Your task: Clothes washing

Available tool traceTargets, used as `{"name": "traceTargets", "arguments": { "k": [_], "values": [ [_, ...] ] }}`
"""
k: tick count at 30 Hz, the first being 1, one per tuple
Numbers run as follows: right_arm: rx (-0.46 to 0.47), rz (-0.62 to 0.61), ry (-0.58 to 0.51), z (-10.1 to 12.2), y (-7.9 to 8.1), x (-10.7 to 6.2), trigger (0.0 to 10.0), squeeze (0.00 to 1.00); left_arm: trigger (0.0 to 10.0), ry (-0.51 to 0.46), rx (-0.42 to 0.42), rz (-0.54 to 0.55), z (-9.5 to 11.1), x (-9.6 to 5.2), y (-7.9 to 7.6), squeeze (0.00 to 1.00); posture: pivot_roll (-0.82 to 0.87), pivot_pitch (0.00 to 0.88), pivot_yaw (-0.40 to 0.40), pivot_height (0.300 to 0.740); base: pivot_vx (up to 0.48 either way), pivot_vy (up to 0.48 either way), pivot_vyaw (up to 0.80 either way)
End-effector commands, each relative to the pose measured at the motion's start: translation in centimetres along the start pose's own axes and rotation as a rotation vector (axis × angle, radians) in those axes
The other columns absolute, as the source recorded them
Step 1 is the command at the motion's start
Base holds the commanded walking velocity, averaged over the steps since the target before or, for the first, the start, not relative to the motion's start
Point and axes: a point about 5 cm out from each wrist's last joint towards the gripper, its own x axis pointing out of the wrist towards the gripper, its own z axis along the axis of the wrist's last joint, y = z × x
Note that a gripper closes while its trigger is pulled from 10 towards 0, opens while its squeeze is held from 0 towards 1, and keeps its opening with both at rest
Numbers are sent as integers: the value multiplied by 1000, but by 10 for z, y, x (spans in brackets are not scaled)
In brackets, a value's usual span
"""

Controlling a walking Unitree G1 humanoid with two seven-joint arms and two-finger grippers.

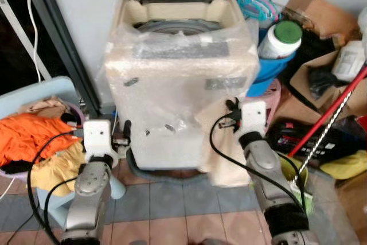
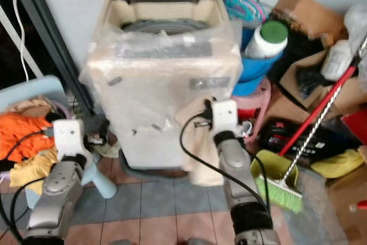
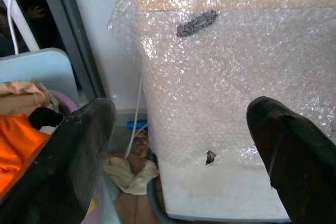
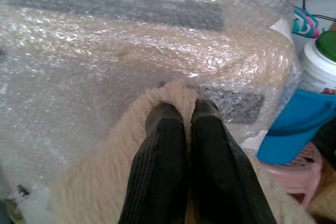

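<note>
Right pincer point(image 4: 178, 109) clenched on cream cloth point(image 1: 226, 153).
Cloth hangs against washing machine point(image 1: 178, 78) front; left pincer point(image 3: 184, 145) released beside it.

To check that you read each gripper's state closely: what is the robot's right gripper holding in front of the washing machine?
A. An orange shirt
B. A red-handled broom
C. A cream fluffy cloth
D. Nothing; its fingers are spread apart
C: the right gripper is shut on the cream fluffy cloth, which hangs down the bubble-wrapped washing machine.
</note>
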Motion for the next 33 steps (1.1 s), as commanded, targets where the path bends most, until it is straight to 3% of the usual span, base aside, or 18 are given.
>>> {"name": "traceTargets", "arguments": {
  "k": [1, 4, 8, 15, 24, 33],
  "values": [
    [-11, 19, -68, 13, 0, 2, 10000, 0, 10000, -14, -16, 20, 4, 1, 3, 0, -23, 6, 41, 740, 0, 0, 425],
    [-16, 49, -91, 17, 3, 3, 10000, 0, 10000, -19, -25, 32, 5, 0, 5, 0, -23, 5, 41, 740, 0, 0, 488],
    [-97, 122, -158, 31, 9, 7, 10000, 0, 10000, -17, -21, 39, 5, 1, 5, 0, -26, 3, 42, 740, 0, 0, 222],
    [-89, 122, -186, 43, 1, 15, 10000, 0, 10000, -12, -32, 38, 4, 2, 4, 0, -28, 0, 35, 740, 0, 0, 188],
    [-98, 145, -213, 51, 2, 18, 10000, 0, 10000, -10, -37, 38, 3, 2, 3, 0, -28, 0, 34, 740, 0, 0, 0],
    [-120, 204, -260, 65, 6, 25, 10000, 0, 10000, -10, -42, 32, 3, 2, 2, 0, -31, 0, 34, 740, 287, 0, 0]
  ]
}}
